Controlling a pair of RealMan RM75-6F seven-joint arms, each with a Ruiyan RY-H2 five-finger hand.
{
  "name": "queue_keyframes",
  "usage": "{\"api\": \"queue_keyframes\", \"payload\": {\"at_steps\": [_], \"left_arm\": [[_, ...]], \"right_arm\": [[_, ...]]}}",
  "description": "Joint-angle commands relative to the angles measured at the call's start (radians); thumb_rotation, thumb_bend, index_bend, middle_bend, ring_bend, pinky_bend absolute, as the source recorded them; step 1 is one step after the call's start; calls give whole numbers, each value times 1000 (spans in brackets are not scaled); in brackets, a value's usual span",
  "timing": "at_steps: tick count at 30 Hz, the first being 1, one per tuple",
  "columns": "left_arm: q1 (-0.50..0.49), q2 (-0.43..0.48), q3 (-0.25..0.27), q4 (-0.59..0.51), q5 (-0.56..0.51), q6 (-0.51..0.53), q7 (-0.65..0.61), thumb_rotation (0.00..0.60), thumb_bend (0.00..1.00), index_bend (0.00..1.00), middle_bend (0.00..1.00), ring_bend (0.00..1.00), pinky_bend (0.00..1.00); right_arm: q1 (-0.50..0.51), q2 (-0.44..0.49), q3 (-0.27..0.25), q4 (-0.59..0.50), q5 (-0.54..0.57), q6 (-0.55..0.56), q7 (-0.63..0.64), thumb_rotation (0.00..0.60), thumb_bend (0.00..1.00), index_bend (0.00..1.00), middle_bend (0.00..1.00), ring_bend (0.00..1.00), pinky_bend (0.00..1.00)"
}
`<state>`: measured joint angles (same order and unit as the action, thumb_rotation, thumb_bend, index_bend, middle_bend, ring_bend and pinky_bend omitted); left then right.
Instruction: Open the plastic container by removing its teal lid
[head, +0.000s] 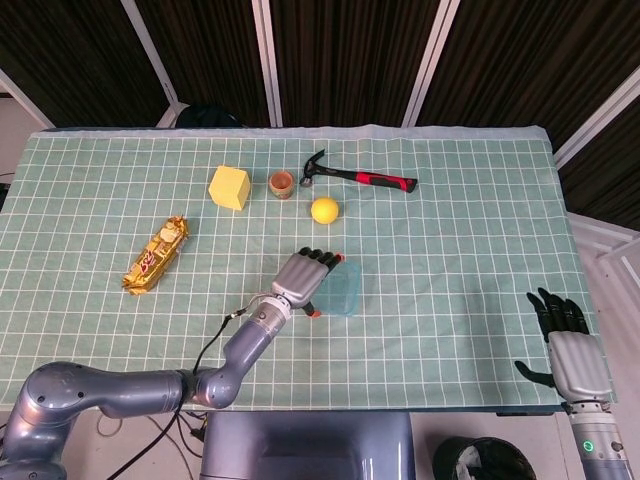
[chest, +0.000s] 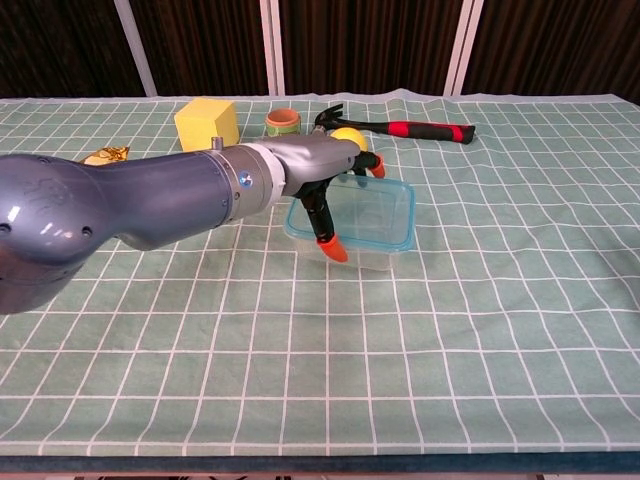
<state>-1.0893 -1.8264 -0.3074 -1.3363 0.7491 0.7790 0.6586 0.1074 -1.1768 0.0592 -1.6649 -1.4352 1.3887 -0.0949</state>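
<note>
The left arm reaches from the lower left of the head view up toward the middle of the frame, forearm slanting to the right. Its left robot hand (head: 305, 279) (chest: 335, 175) sits palm down with fingers (head: 322, 260) extended forward and orange-tipped thumb (chest: 332, 247) pointing down. The right robot hand (head: 568, 343) stands at the lower right edge, fingers upright and spread, holding nothing.

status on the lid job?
Left hand on lid, near edge still down on container. Right hand open, idle at table edge. Ball just behind, not blocking.
</note>
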Motion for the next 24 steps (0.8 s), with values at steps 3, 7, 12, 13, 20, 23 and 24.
{"api": "queue_keyframes", "payload": {"at_steps": [3,7,12,13,20,23,24], "left_arm": [[30,36,27,31,212,-120,-216,600,106,158,260,278,426],[26,35,28,41,269,-149,-286,600,107,158,258,273,424],[14,38,35,50,317,-174,-343,600,106,158,258,272,423],[12,39,37,50,322,-175,-348,600,106,158,258,272,423],[2,41,49,50,326,-180,-368,600,106,158,257,273,423],[-2,40,54,51,317,-181,-369,600,107,158,258,272,423],[-4,40,56,51,316,-180,-367,600,107,158,257,273,423]], "right_arm": [[49,-47,8,-19,-12,-54,-62,600,244,0,0,0,0],[88,-98,14,-42,-4,-106,-99,600,244,0,0,0,0],[161,-197,38,-45,1,-176,-170,600,244,0,0,0,0],[174,-218,45,-45,6,-188,-180,600,244,0,0,0,0],[245,-345,92,-25,56,-232,-258,600,244,0,0,0,0],[262,-384,103,-16,80,-239,-283,600,244,0,0,0,0],[266,-396,106,-14,88,-239,-289,600,244,0,0,0,0]]}}
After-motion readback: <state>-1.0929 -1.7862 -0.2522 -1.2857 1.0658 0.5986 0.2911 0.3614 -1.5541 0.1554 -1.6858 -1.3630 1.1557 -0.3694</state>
